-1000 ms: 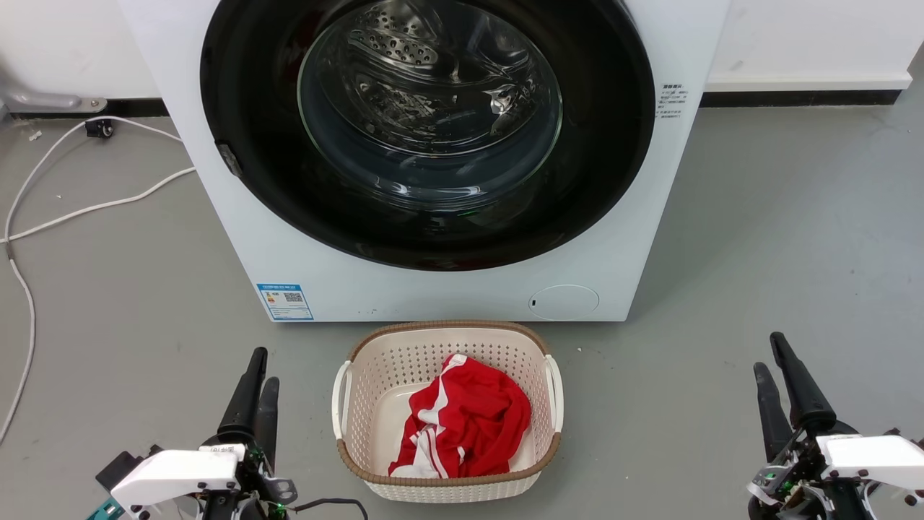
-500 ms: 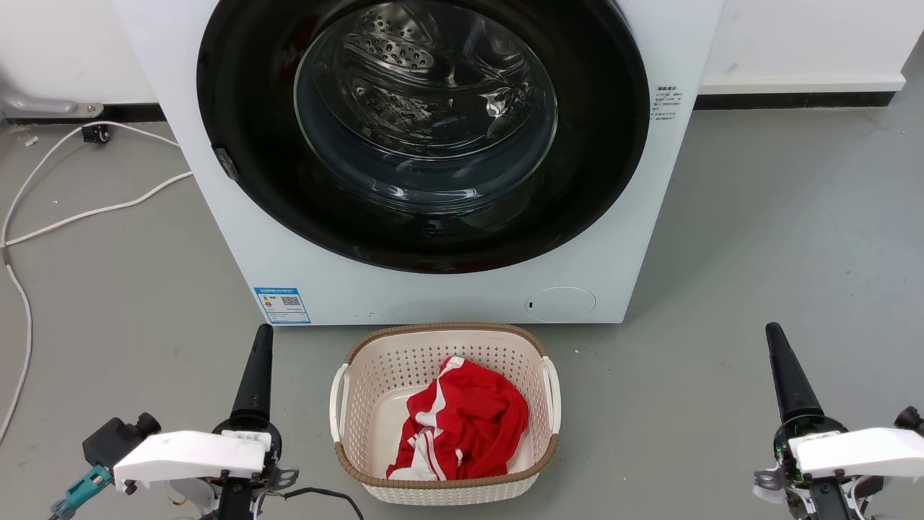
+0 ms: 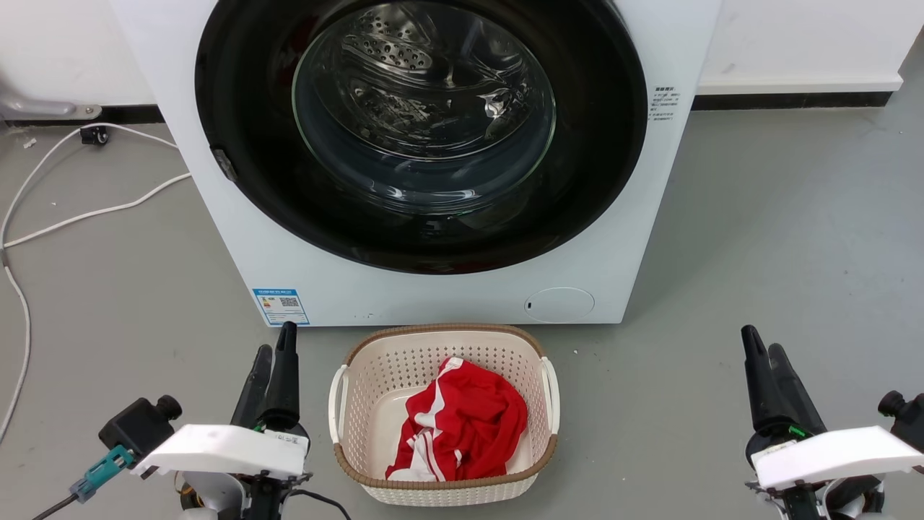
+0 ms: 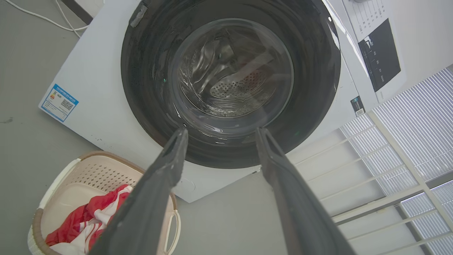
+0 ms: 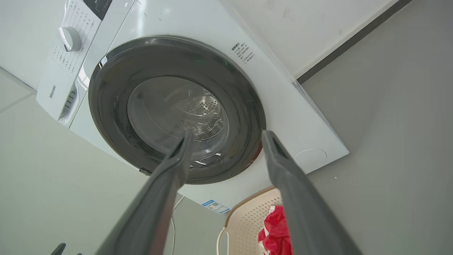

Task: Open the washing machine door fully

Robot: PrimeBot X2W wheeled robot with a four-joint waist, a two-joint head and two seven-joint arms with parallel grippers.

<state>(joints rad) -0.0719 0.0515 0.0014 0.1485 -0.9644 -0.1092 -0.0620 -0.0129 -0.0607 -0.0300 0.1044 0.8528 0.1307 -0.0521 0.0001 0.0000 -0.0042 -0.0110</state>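
Observation:
The white washing machine (image 3: 216, 217) stands straight ahead. Its round glossy black door (image 3: 592, 180) lies flat against the front, with the steel drum showing through the clear glass bowl (image 3: 422, 108). A small grey catch (image 3: 224, 164) sits on the door's left rim. My left gripper (image 3: 276, 345) hovers low at the bottom left, open and empty, well short of the machine. At the bottom right my right gripper (image 3: 758, 348) is likewise open and empty. Both wrist views look up along spread fingers at the door (image 4: 318, 71) (image 5: 106, 117).
A cream perforated basket (image 3: 346, 361) with a red and white garment (image 3: 462, 422) sits on the grey floor between my grippers, just before the machine. White cables (image 3: 86, 209) trail at the left. A small round white cap (image 3: 559, 305) is low on the machine's front.
Both grippers have turned about their wrists, so each again shows two fingers side by side. The left one has shifted slightly right, the right one slightly left. The door has not moved.

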